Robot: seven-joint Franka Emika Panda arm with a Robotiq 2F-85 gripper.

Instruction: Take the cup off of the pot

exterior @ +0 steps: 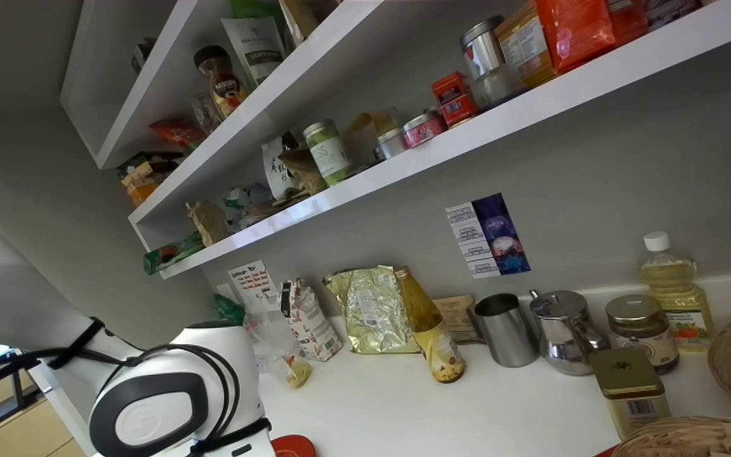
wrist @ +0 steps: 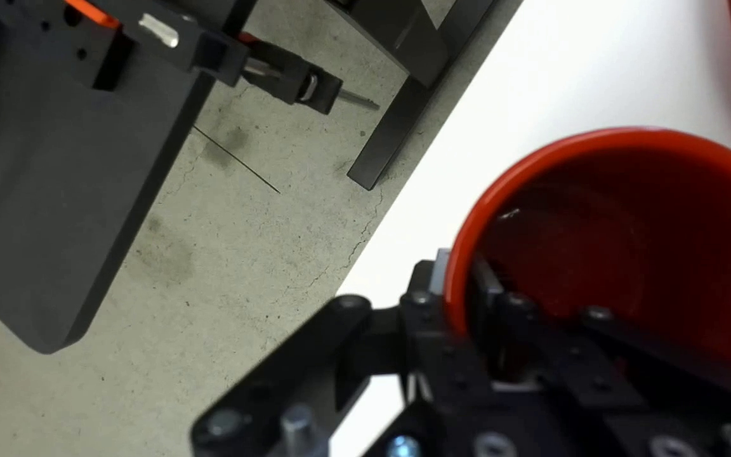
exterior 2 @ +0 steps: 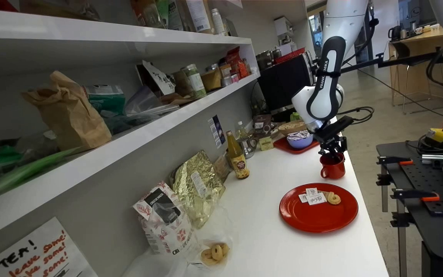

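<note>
claw [wrist: 460, 279] was closed on the red cup [exterior 2: 333, 169], rim pinched inside and out | it was upright near the edge of the white counter [exterior 2: 260, 215], near the red plate [exterior 2: 313, 219] | couldn't tell if it touched down tbh

White counter [exterior 2: 260, 215] bearing red plate [exterior 2: 315, 220], red tray [exterior 2: 283, 144], yellow bottle [exterior 2: 238, 157], gold bag [exterior 2: 200, 190]

rounded white robot arm [exterior 2: 332, 57], dark-ringed oval panels [exterior: 144, 424], FRANKA lettering [exterior 2: 322, 80], black straps [exterior: 83, 335], looping black cables [exterior: 236, 390], black gripper [wrist: 462, 279] with silvery screws [wrist: 494, 444]
</note>
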